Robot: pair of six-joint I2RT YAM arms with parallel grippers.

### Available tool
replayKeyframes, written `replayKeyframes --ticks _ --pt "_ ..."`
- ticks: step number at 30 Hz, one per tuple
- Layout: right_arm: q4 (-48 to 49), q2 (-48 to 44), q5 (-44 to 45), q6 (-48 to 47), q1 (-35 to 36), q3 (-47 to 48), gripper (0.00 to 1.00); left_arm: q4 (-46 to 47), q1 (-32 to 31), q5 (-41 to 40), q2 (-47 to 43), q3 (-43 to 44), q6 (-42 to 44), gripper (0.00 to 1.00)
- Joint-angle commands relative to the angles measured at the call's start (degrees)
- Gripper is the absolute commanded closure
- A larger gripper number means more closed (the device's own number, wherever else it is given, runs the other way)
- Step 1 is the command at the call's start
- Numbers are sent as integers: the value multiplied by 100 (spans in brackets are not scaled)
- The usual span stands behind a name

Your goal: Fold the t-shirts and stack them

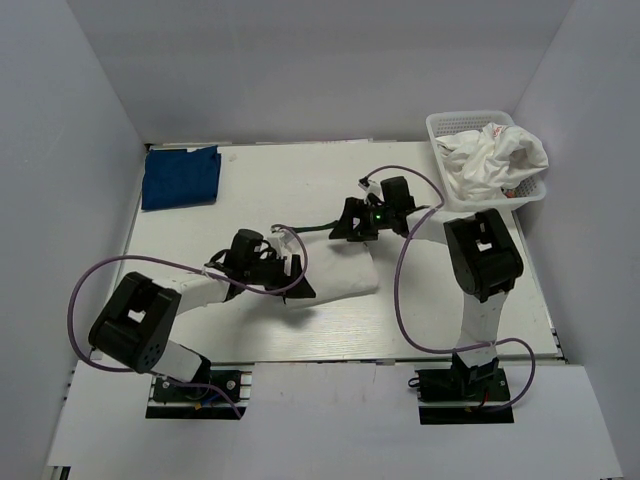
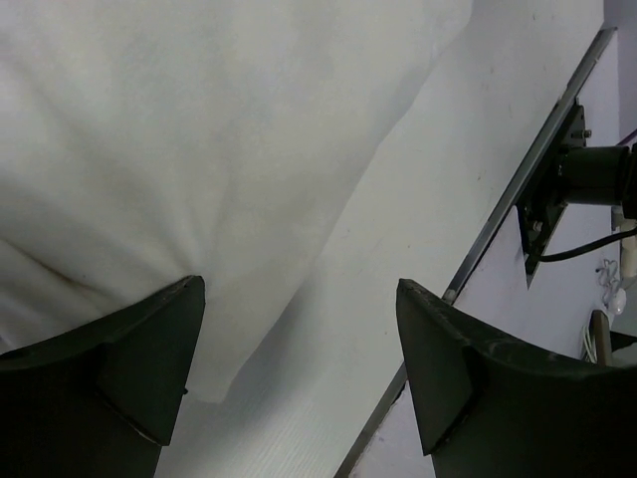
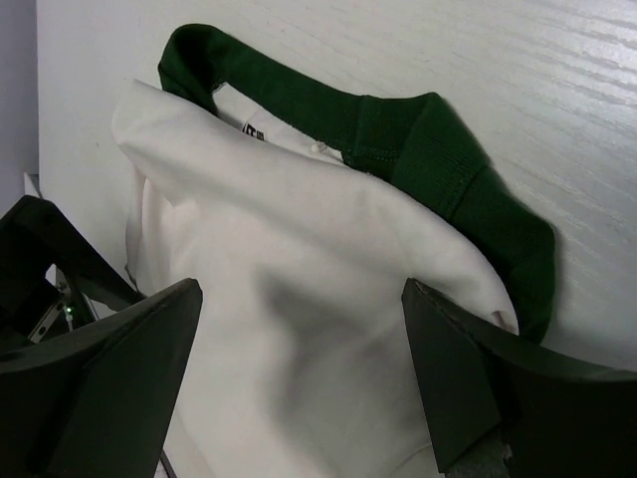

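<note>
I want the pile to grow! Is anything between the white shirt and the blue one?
Nothing visible lies on the table between the white shirt and the folded blue shirt at the far left.

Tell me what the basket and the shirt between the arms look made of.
Basket: probably white plastic, rigid with an open lattice wall. Shirt: soft matte cloth, likely cotton knit; it folds and creases, and its dark green collar shows stitching.

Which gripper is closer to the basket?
Right. The right gripper hovers over the white shirt mid-table, left of the basket; the left gripper sits farther left, at that shirt's near edge.
</note>
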Motion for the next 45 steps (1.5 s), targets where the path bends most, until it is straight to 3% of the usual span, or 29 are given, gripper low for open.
replayKeyframes --ticks 1,4,9,12,13,19,27,31,32,33,35,36,37,42,45 --pt "-506 -199 658 -452 -42 -243 12 -1024 -42 -394 -160 -294 -63 12" --pt "-516 -1034 650 -707 -16 -401 10 -1182 -42 -850 -608 152 -185 12" --pt "-218 -2484 362 -725 98 -1049 10 -1376 -42 -1834 -1460 602 -510 1" --pt "-146 -3038 255 -514 283 -1498 10 -1689 98 -2649 -1655 654 -818 1" --pt "-173 -3222 333 -505 327 -1578 10 -1884 99 -3253 -1655 872 -889 1" --pt "-612 -4102 1079 -558 424 -2202 10 -2457 99 -3804 -541 1507 -837 1" --pt "-1183 -4814 1757 -672 424 -2607 10 -2246 -32 -3224 971 1850 -538 2" --pt "-1228 -4938 1880 -690 415 -2669 10 -2044 -33 -2627 1578 2113 -450 25" --pt "-1219 -4938 1863 -716 406 -2687 10 -2105 -33 -2574 1658 2183 -398 33" --pt "-1227 -4929 1846 -725 424 -2678 10 -2105 -33 -2574 1711 2315 -319 46" --pt "-1201 -4912 1845 -733 433 -2687 10 -2105 -33 -2635 1711 2394 -170 61" --pt "-1201 -4903 1828 -725 415 -2687 10 -2105 -33 -2687 1711 2517 -116 89" --pt "-1184 -4903 1837 -742 406 -2695 10 -2157 45 -2688 1772 2623 -55 100" --pt "-1183 -4946 2047 -777 415 -2757 10 -3543 99 -4581 2044 4341 550 100" --pt "-1140 -4955 2126 -778 389 -2801 10 -3801 99 -4805 2045 5011 1209 100"
